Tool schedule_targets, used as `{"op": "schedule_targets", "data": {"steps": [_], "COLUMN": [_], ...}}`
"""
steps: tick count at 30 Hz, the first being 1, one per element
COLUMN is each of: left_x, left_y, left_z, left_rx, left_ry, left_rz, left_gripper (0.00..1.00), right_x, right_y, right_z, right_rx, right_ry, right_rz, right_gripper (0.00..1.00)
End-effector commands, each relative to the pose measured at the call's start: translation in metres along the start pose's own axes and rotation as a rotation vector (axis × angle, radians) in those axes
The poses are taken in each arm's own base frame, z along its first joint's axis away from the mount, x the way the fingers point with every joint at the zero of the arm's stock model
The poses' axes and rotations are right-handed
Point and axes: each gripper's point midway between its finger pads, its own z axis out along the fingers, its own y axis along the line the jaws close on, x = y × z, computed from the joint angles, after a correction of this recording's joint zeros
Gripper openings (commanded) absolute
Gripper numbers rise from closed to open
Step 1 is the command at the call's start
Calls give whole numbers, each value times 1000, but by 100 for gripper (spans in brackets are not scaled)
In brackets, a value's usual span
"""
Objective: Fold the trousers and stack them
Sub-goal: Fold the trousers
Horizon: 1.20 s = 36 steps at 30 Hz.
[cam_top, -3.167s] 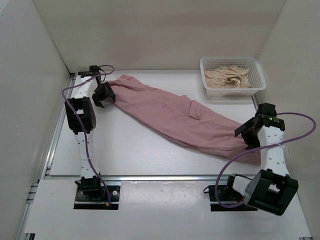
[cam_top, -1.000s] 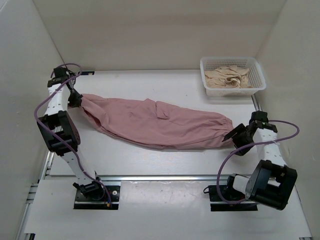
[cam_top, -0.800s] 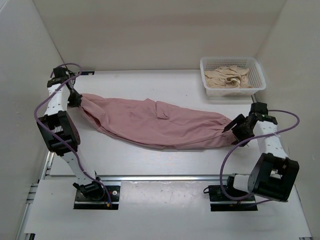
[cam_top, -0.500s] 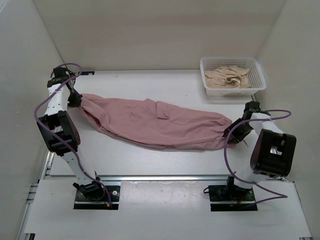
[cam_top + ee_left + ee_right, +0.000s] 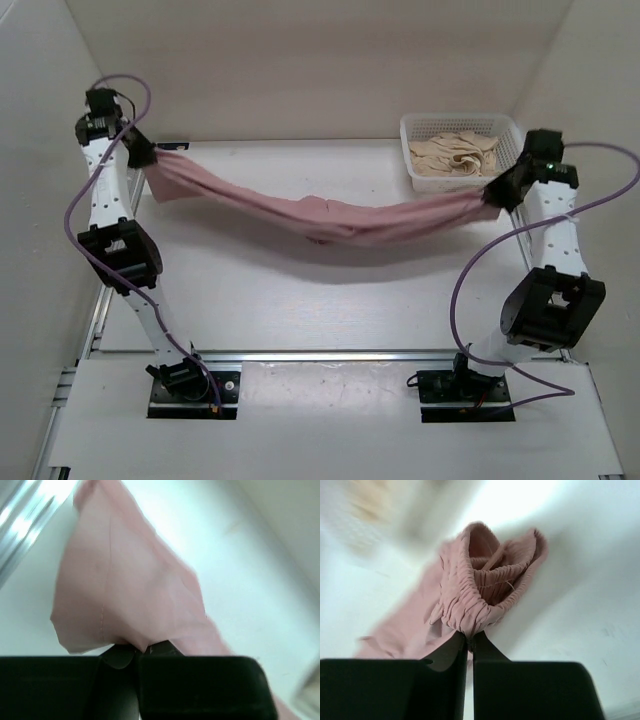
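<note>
- The trousers (image 5: 330, 215) are being held in the air as one long sagging span. It starts just in front of the white basket (image 5: 420, 128) and runs far out to the basket's left.
- The gathered elastic waist is being pinched by the right gripper (image 5: 497, 190), whose fingers are closed tight on the bunched band, right beside the basket's near right corner.
- The leg end is being gripped by the left gripper (image 5: 140, 155), with its fingers clamped on a fold of thin cloth. This gripper is well apart from the basket, at about the same depth.
- The lowest part of the sag is hanging to the basket's front left. A shadow is being cast on the table (image 5: 300, 310) beneath it, so the cloth is judged to be lifted clear, though contact cannot be ruled out.
- Step in hand, as judged: the garment is being stretched out for laying flat.
  - It would be done well if the pull is kept even and both ends are lowered together, so the legs are set down without twist or bunching.
  - The fabric is thin and only small pinches are being held, so slippage is a risk under a hard pull.
  - The waist end should be kept away from the basket's rim.
- The basket is being filled by a crumpled beige-cream garment (image 5: 455, 152) lying loosely heaped. No pink cloth is seen inside it.
</note>
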Motion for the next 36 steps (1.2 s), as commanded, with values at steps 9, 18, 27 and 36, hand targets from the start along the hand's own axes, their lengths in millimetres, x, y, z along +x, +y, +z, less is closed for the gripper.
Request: {"op": "schedule_targets", "data": {"steps": [9,18,27,36], "left_x": [-82,64,56,71], "left_y": [-47,67,73,53], "left_z": [-109,13,-7,34], "left_rx": [279,-97,-102,-33], "left_ry": [-230,161,128,254], "left_rz": [-36,-85,-89,22], "left_gripper": [10,69,95,87], "right_x": [-60,40,30,27], "right_y": [-2,-132,-109,-58], "right_z": [-78,-34,-48,-55], "right_rx": [-10,269,159,19], "right_ry": [-270,-163,-170,-142], "right_rz": [57,210,137,-24], "right_gripper": [0,13,71,66]}}
